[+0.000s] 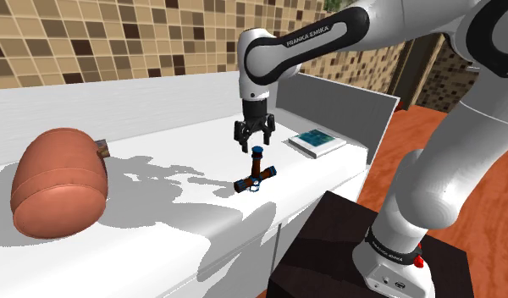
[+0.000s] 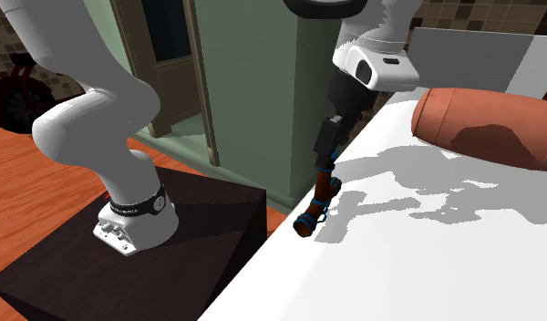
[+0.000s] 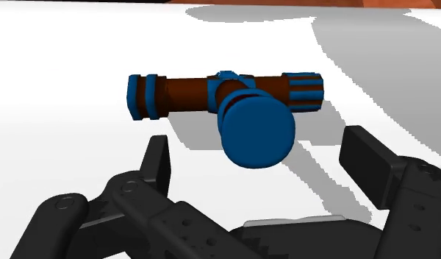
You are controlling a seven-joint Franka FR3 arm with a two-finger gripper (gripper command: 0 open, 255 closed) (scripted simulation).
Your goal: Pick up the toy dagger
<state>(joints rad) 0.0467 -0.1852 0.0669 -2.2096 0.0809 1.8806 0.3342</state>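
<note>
The toy dagger is brown with blue bands and stands upright on the white counter, cross-guard low and round blue pommel on top. My gripper hangs just above it, open, one finger on either side of the pommel. In the wrist view the pommel faces the camera between the spread fingers, which do not touch it, and the cross-guard lies across beyond it. From the second exterior view the dagger stands near the counter's edge below the gripper.
A large reddish-brown roll lies on the counter at the shoulder view's left. A flat book rests near a grey upright panel. The dark stand sits just past the counter's front edge.
</note>
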